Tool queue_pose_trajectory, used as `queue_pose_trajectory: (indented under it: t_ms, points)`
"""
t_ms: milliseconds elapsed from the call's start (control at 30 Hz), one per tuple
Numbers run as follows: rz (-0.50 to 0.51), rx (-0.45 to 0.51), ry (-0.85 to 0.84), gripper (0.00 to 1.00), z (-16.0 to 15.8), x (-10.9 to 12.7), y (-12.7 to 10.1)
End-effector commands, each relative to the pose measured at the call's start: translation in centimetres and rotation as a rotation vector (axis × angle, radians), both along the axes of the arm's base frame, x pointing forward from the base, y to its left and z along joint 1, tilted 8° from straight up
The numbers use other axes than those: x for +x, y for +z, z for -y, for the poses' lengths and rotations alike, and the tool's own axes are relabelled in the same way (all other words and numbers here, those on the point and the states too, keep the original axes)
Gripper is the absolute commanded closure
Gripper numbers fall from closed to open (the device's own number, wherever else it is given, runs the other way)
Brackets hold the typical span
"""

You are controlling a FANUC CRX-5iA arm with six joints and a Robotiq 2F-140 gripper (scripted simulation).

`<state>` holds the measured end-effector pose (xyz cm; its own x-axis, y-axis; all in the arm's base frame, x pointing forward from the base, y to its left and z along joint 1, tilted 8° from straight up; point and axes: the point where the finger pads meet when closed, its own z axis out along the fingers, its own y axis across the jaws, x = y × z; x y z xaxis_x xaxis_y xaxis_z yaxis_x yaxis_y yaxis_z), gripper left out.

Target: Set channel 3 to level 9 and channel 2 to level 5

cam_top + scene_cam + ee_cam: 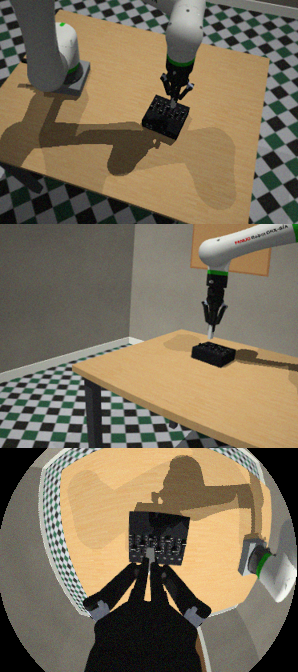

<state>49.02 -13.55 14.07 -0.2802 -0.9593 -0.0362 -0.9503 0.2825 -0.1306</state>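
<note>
The lighting desk (166, 117) (212, 354) (160, 538) is a small black box with a row of faders on top. It stands flat on the wooden table (120, 80) (168, 384). My gripper (172, 105) (211, 333) (150, 553) is shut with nothing between its fingers. Its tips hang straight down, a little above the desk's top, over the faders near the middle. The fader caps are too small to read their levels.
The robot's base (68, 60) (262, 564) stands on the table at the left in the top view. The table edges lie well away from the desk. The floor (280, 120) is a green, black and white checker.
</note>
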Motion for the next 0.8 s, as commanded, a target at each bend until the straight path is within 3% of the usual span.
queue_pose_trajectory:
  t_ms: [0, 33, 67, 500, 767]
  points:
    - [0.000, 0.000, 0.000, 1.00, 0.0, 0.0, 0.0]
    - [0.000, 0.000, 0.000, 1.00, 0.0, 0.0, 0.0]
    - [0.000, 0.000, 0.000, 0.00, 0.0, 0.0, 0.0]
    - [0.000, 0.000, 0.000, 0.00, 0.0, -0.3, 2.1]
    - [0.000, 0.000, 0.000, 0.00, 0.0, -0.7, 5.1]
